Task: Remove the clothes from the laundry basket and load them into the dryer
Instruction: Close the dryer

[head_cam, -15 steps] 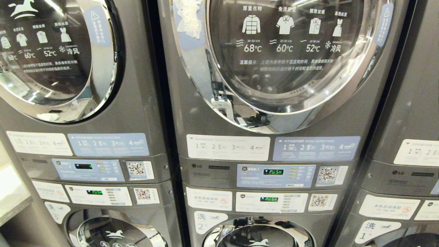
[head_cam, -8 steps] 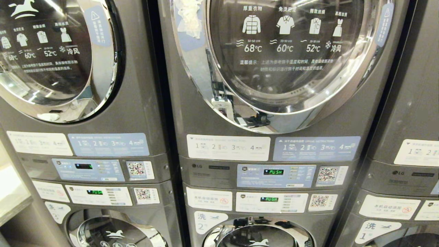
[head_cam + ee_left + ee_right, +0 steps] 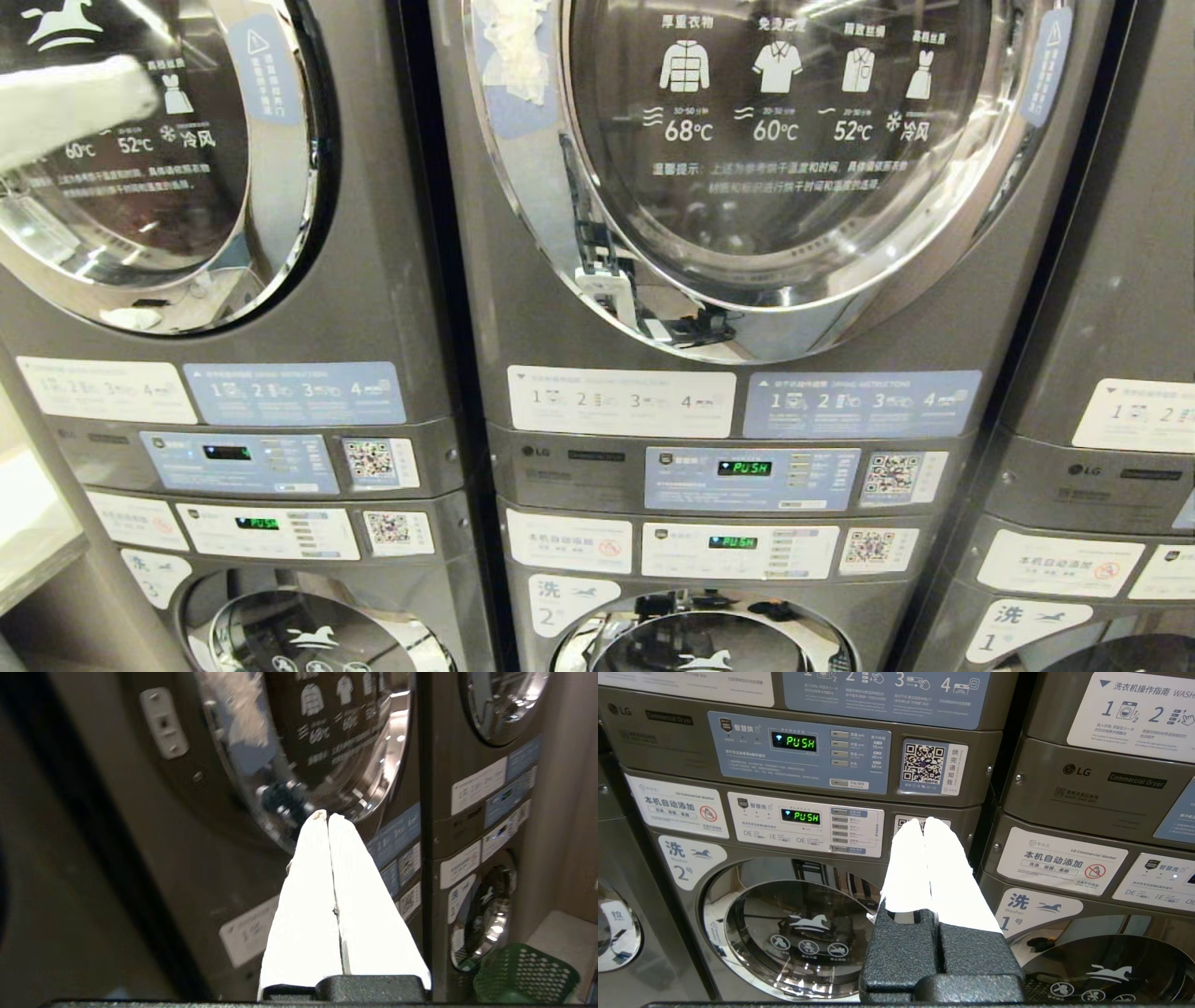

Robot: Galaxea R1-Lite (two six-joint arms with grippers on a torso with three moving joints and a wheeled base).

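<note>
left wrist view: left fingers (image 3: 327, 816) pressed together, empty, before dryer door (image 3: 322, 742); right fingers (image 3: 923, 823) clenched, empty.

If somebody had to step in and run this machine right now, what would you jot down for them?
Left gripper: shut, empty, raised in front of the left-hand upper dryer door.
Right gripper: shut, empty, low in front of the washer panels.
Middle dryer door: closed.
Green laundry basket: low down beside the machines, seen only from the left wrist; clothes in it cannot be made out.
Done: nothing loaded.
Left: open a dryer, fetch the clothes, load them.
</note>
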